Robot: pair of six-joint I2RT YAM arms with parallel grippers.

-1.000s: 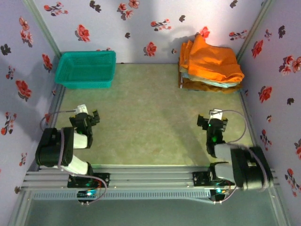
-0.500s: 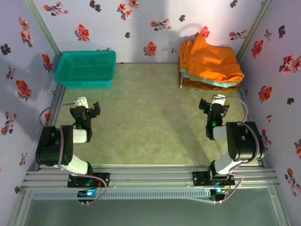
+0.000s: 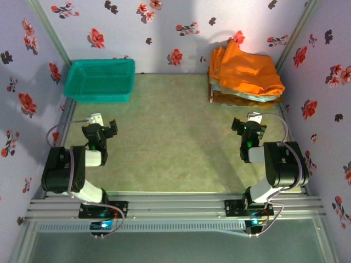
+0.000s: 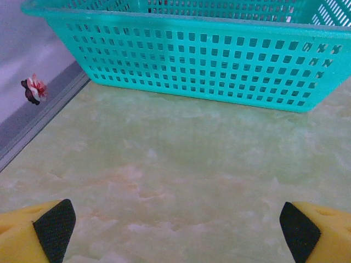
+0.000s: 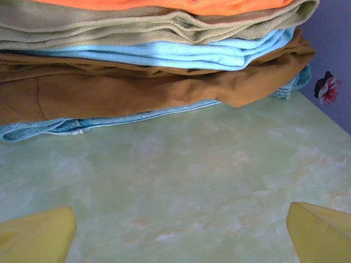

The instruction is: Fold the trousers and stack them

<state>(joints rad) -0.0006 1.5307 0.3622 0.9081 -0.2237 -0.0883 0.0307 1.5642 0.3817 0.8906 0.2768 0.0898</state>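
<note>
Overhead, orange trousers (image 3: 247,68) lie folded, right wrist reveals brown garment (image 5: 109,87) beneath, left claw (image 4: 176,229) and right claw (image 5: 180,230) spread.

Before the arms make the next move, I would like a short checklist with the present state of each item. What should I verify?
1. The left gripper is open and holds nothing: ok.
2. The right gripper is open and holds nothing: ok.
3. The orange trousers lie folded on top of the pile in the far right corner: ok.
4. The table between the right gripper and the pile is free of obstacles: ok.
5. The teal basket stands apart from the left gripper: ok.
6. The fold is tidy on the far side of the trousers: cannot tell.
</note>
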